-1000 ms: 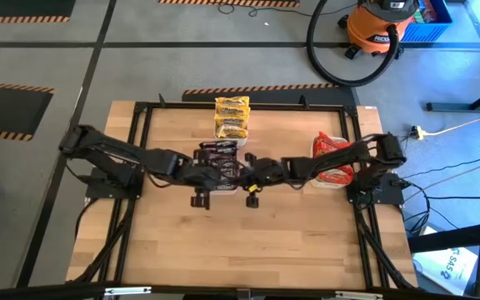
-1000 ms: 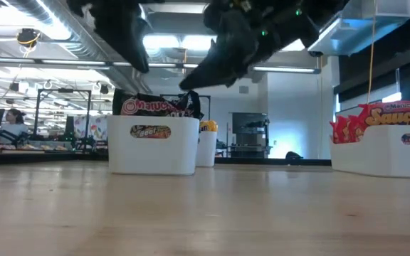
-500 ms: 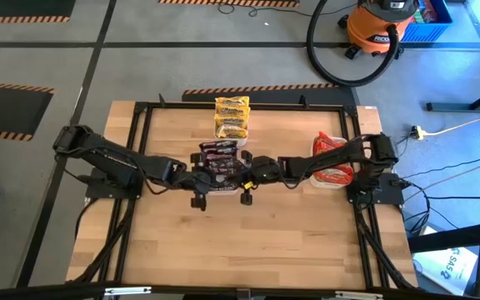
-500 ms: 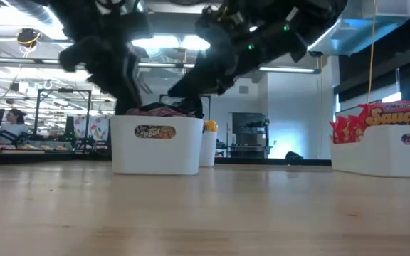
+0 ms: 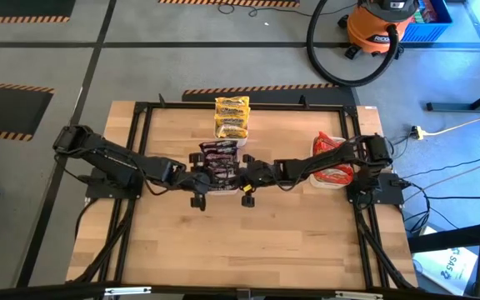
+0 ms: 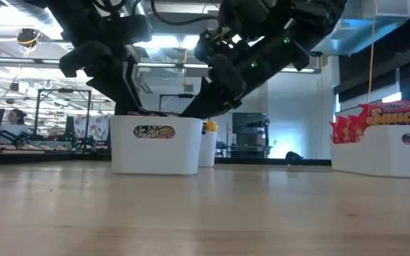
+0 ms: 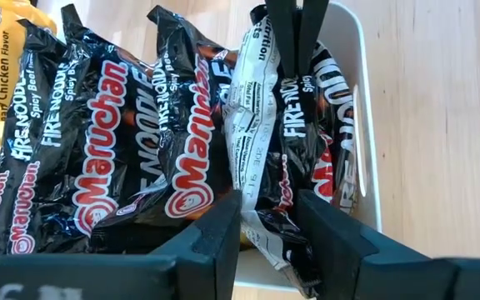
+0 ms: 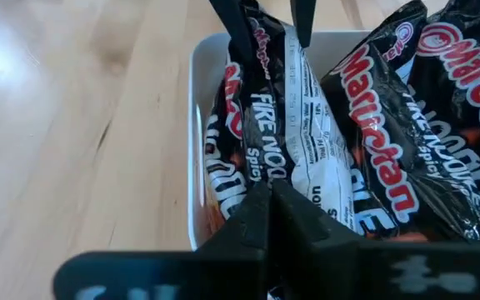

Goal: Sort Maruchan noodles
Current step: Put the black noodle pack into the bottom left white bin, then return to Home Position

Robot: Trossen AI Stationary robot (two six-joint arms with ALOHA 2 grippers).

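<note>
A white tray (image 5: 220,185) at the table's middle holds several dark Maruchan packets (image 7: 98,158) standing on edge. Both grippers meet over it. One packet (image 7: 261,125), showing its white printed back, stands between them beside the tray's wall (image 7: 361,125). My left gripper (image 7: 269,204) comes from the left and is part open around it. My right gripper (image 8: 265,190) comes from the right and is shut and presses on the packet's (image 8: 307,142) other end. In the low view both arms dip behind the tray's rim (image 6: 155,119). My left gripper straddles the white-backed packet near one end (image 7: 265,187), one finger (image 7: 223,225) beside each flat face, slanting down from the table's left. The packet stands on edge inside the tray. My right gripper presses on the opposite end (image 8: 280,171) with closed fingers (image 8: 252,208), slanting down from the right.
A tray of yellow packets (image 5: 232,117) stands at the far edge behind the middle tray. A tray of red packets (image 5: 332,162) sits at the right, under the right arm. Bare wooden table (image 5: 240,242) lies toward the near edge. People and benches show far behind.
Both grippers have gone down toward the middle tray. The dark packet that showed above the tray's rim in the low view a second ago has sunk among the others and no longer rises above it. The right gripper has also shifted slightly toward the table's left.
</note>
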